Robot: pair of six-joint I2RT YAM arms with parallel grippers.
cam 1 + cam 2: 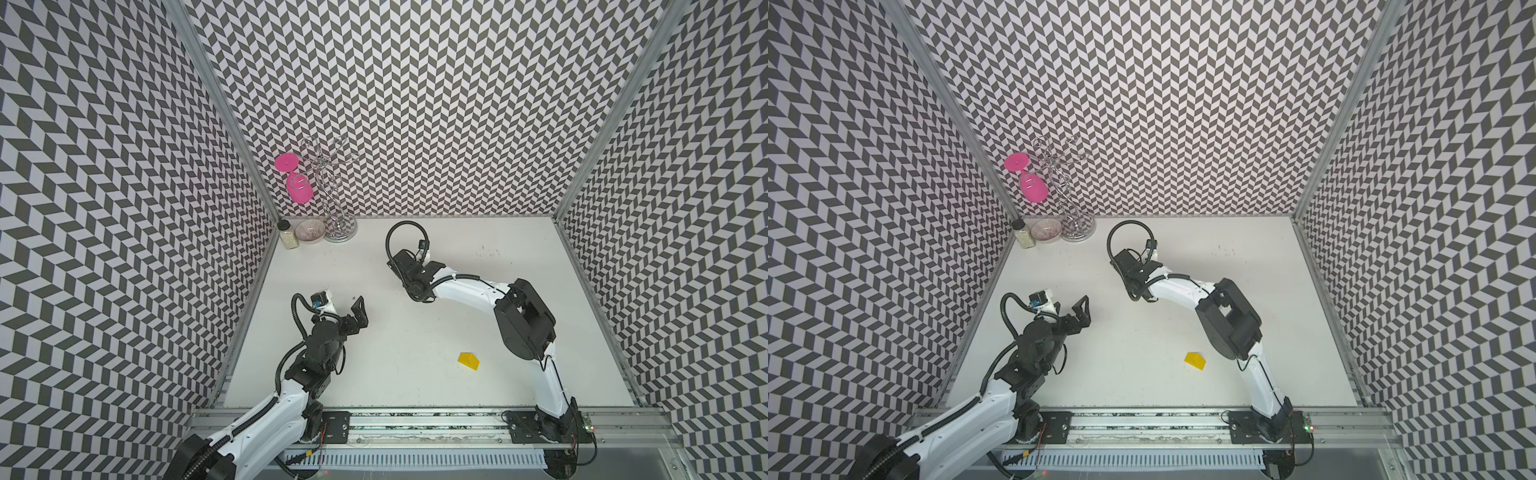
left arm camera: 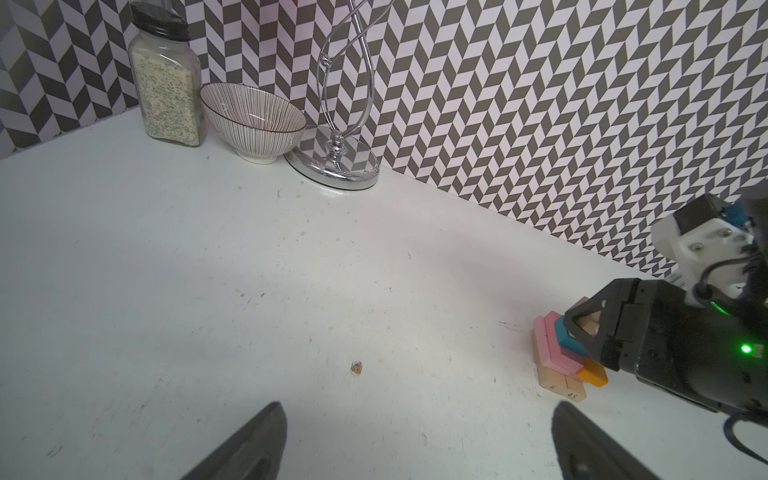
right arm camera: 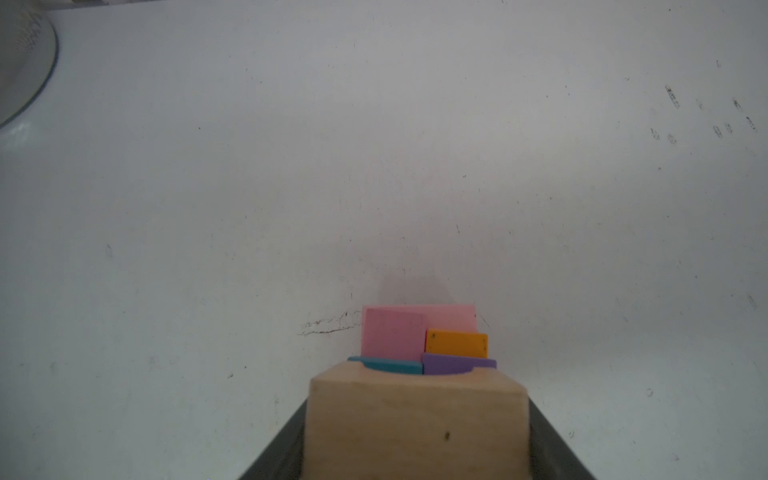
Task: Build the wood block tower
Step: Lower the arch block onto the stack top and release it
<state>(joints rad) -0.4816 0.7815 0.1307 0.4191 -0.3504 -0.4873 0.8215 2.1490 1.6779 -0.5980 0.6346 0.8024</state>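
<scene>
Step in hand, as it seems: seating tan arch point(image 3: 417, 419) on tower point(image 2: 557, 353), mid-table point(image 1: 415, 332). Right hand point(image 2: 594, 332) clamped on arch sides. Next: lower level onto teal cube point(image 3: 386, 365) and purple cube point(image 3: 457, 365), release gently. Yellow roof piece point(image 1: 468, 360) lying well apart. Left hand point(image 2: 419, 461) spread wide, empty.
</scene>
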